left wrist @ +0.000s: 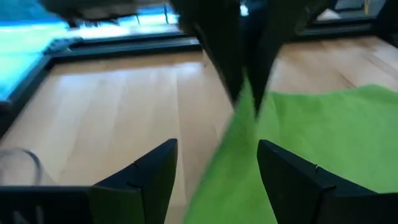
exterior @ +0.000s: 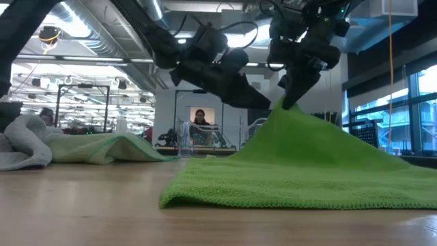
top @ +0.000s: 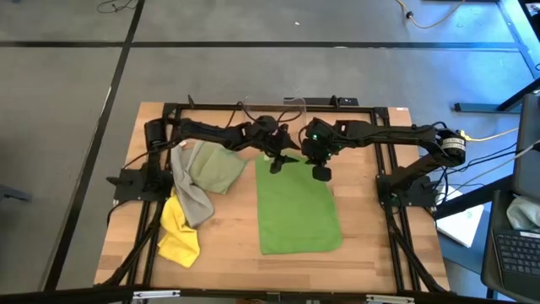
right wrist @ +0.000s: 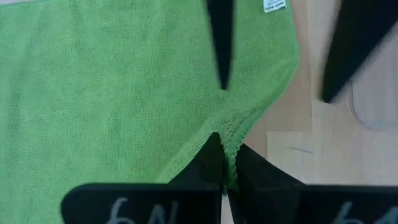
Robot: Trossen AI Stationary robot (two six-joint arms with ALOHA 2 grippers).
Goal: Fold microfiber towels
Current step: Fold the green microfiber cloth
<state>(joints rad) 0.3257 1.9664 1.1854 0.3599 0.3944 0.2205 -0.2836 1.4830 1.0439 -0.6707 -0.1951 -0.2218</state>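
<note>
The bright green towel lies spread at the table's middle, its far edge raised into a peak. My right gripper is shut on that peak. My left gripper is open just to the peak's left, one finger on either side of the raised green ridge; whether they touch it I cannot tell. At the table's left the pale sage towel, the grey towel and the yellow towel lie bunched, overlapping one another. My right gripper pinches the green towel's hemmed far edge between its two fingers, coming steeply from above. That edge is lifted off the table into a tent, and the cloth slopes down from it. The towel's near part lies flat on the table.
A clear plastic bin stands at the table's far edge behind both grippers. Black frame rails run along the table's sides. Bare wood shows between the green towel and the pile.
</note>
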